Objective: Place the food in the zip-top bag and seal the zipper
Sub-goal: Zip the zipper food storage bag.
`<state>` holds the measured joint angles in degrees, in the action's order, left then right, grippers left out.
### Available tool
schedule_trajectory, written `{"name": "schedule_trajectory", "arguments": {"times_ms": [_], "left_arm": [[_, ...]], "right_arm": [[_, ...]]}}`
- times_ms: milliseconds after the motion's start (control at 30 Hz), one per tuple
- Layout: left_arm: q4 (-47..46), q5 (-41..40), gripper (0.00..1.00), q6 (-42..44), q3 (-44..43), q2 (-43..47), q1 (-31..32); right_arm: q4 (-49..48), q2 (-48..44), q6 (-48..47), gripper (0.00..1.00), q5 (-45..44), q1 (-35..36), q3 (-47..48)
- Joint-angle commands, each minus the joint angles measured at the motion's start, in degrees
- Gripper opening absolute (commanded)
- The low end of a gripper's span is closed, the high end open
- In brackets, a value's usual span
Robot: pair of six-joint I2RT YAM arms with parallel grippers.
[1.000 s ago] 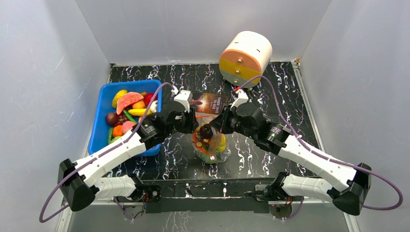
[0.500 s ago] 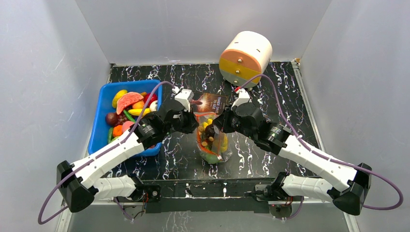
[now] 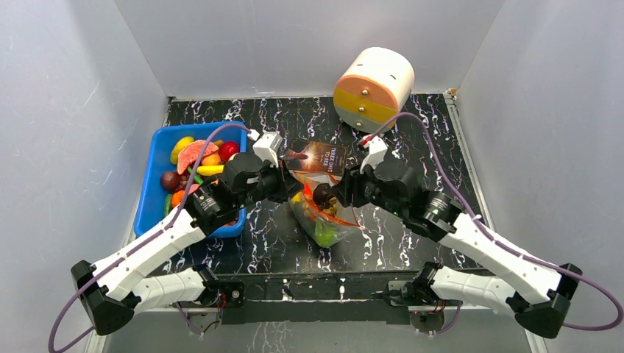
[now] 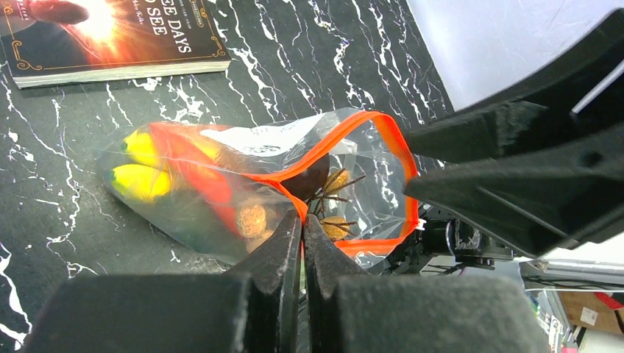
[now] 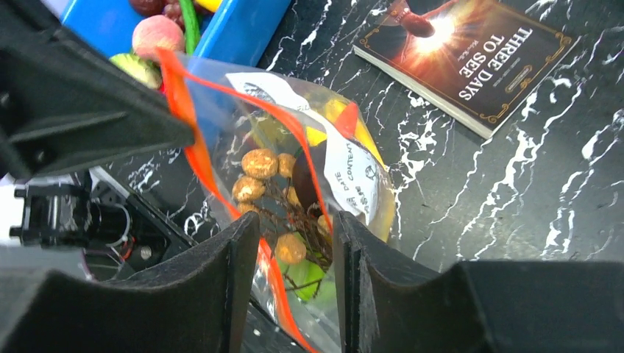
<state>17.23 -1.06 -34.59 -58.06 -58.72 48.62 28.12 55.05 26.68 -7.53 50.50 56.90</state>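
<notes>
You are pinching the zipper with the left gripper, jaws clamped tight, propping the zip-top bag open mid-table. The right gripper jaws are standing parted above the brown cluster inside.

From above, the left arm covers parts of the bin's right and near edges, and with the right arm it hides part of the bag's mouth. In the left wrist view the book is cut off at 11 o'clock. The zipper's slider cannot be made out. The green food is too blurred to name. Whether the right fingers touch the bag cannot be told.
</notes>
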Motion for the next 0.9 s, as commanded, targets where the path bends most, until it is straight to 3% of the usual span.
{"name": "schedule_trajectory", "arguments": {"times_ms": [0, 400, 700, 867], "left_arm": [[-2.21, -1.44, 0.0, -1.77, 0.17, 1.76, 0.24], [-2.14, -7.14, 0.0, -4.69, 0.86, 2.8, 0.24], [-2.36, -9.56, 0.0, -5.58, 1.15, 3.69, 0.21], [-2.12, -11.05, 0.0, -6.11, 1.18, 3.78, 0.25]], "right_arm": [[0.73, -5.74, -8.76, 0.41, 3.6, -0.18, 1.49], [-3.76, -18.98, -10.14, 0.44, 4.94, -0.14, -13.46], [-7.58, -16.45, -16.01, 0.54, 16.28, -0.15, -19.46], [-7.7, -13.84, -15.6, 0.54, 13.39, -0.15, -18.88]]}}
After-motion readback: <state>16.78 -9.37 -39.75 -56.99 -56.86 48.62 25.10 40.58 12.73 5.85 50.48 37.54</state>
